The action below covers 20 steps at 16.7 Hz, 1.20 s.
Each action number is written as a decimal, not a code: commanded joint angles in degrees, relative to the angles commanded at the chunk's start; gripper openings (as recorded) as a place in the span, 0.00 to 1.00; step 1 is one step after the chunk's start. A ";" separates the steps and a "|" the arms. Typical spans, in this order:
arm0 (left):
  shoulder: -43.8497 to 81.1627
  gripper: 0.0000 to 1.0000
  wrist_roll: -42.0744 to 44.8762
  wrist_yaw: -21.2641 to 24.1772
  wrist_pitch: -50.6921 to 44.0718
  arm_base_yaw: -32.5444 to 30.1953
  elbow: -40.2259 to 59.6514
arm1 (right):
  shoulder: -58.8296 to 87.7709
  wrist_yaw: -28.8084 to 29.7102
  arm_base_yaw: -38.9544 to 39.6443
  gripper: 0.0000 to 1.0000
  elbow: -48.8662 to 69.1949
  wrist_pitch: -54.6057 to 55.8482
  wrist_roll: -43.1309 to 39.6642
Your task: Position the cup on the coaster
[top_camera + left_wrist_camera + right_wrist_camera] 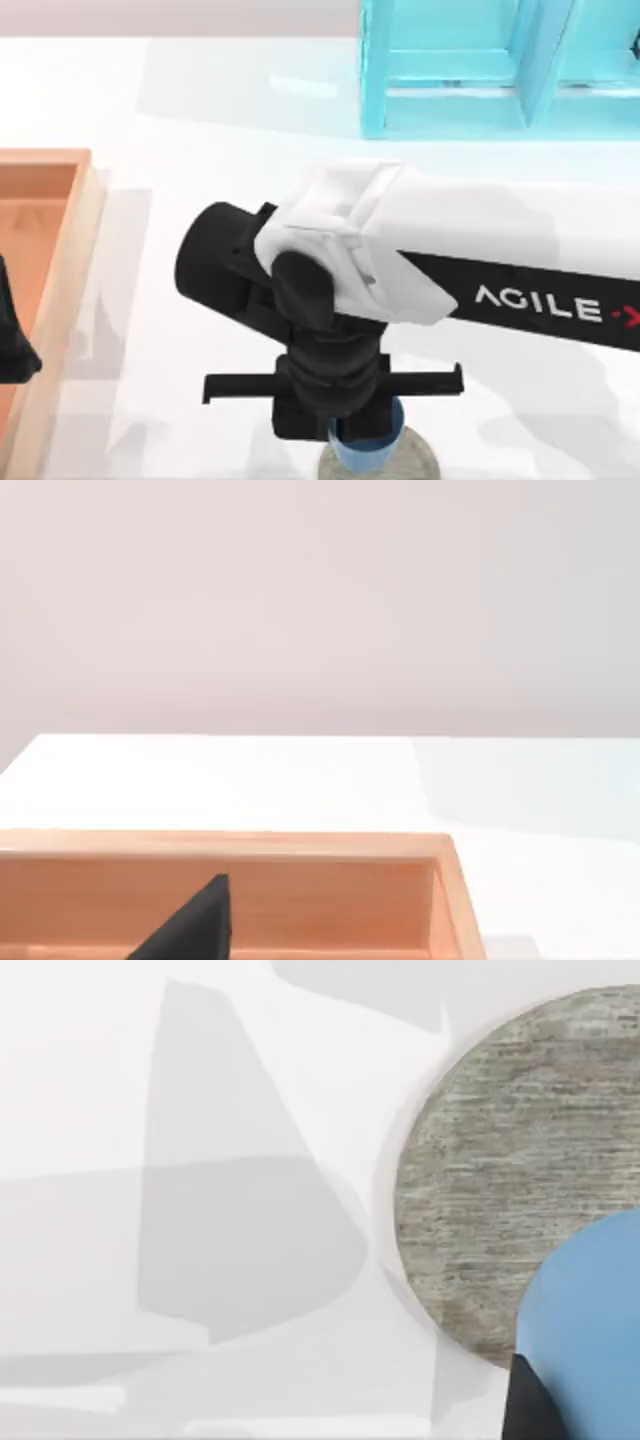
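Note:
The small blue cup (368, 452) stands over the grey speckled coaster (425, 466) at the table's front edge, right of centre. My right gripper (345, 425) reaches down onto it from above and hides most of it. In the right wrist view the cup (590, 1330) overlaps the coaster (480, 1190), and one dark finger (525, 1405) lies against the cup's side. I cannot tell whether the cup's base touches the coaster. My left gripper (12, 340) is parked at the left edge, over the wooden tray.
A wooden tray (80, 230) lies along the left side of the table; its rim (300, 845) shows in the left wrist view. A large light-blue shelf unit (480, 70) stands at the back right. White tabletop stretches between them.

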 joint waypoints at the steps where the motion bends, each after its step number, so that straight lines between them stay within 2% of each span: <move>1: 0.00 1.00 0.00 0.00 0.00 0.00 0.00 | 0.15 0.03 -0.11 0.00 -1.57 1.90 -0.02; 5: 0.00 1.00 0.00 0.00 0.00 0.00 0.00 | 1.17 0.06 -0.37 0.00 -8.75 10.39 -0.15; 10: 0.00 1.00 0.00 0.00 0.00 0.00 0.00 | 1.52 0.04 -0.38 0.00 -10.21 11.85 -0.20; 20: 0.00 1.00 0.00 0.00 0.00 0.00 0.00 | 1.52 0.04 -0.38 0.75 -10.21 11.85 -0.20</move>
